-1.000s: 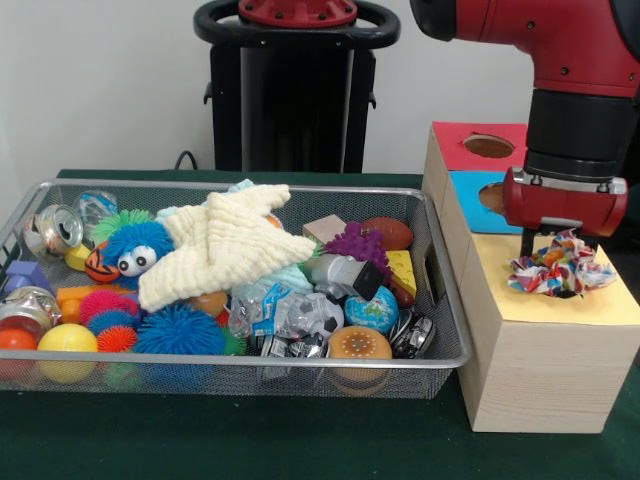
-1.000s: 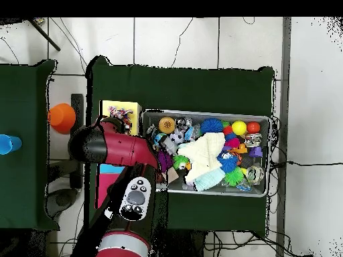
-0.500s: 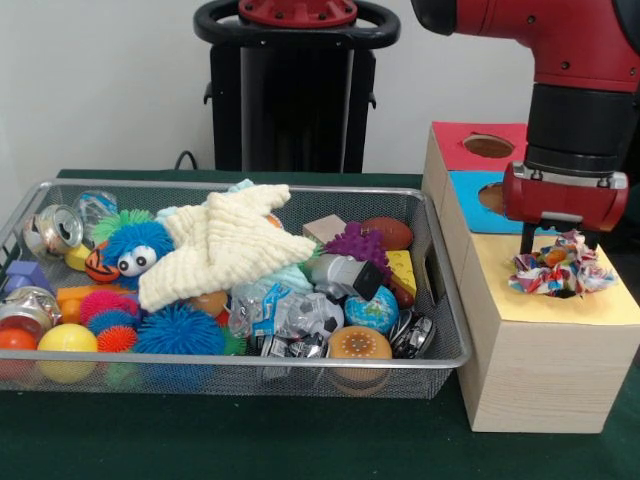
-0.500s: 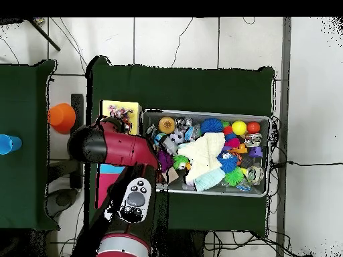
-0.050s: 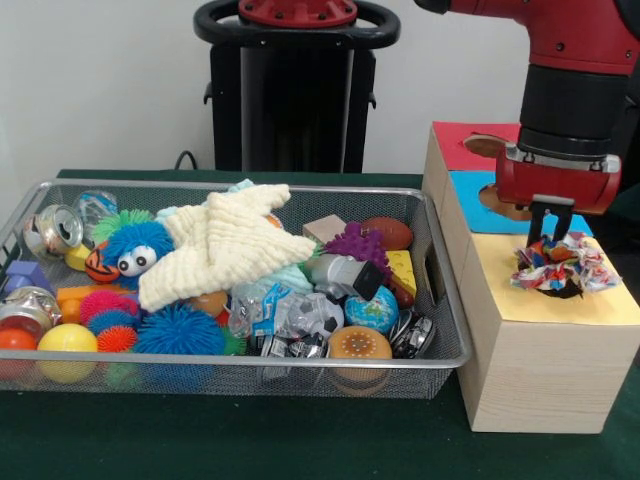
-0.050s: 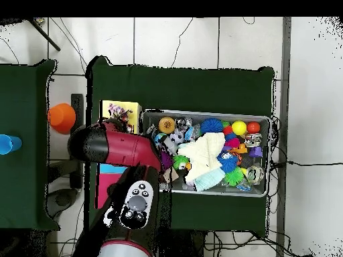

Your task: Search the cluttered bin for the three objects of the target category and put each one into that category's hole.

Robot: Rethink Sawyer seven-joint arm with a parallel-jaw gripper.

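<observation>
The colourful scrunchie (image 5: 560, 265) sits bunched on the yellow panel (image 5: 560, 300) of the wooden box (image 5: 530, 360), over its hole, directly under the gripper (image 5: 548, 228), whose dark fingers reach its top edge, though I can't tell whether they still pinch it

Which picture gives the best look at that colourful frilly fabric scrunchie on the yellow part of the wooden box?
The front view: the colourful frilly fabric scrunchie lies unobstructed there. Overhead, the red arm covers part of it.
</observation>
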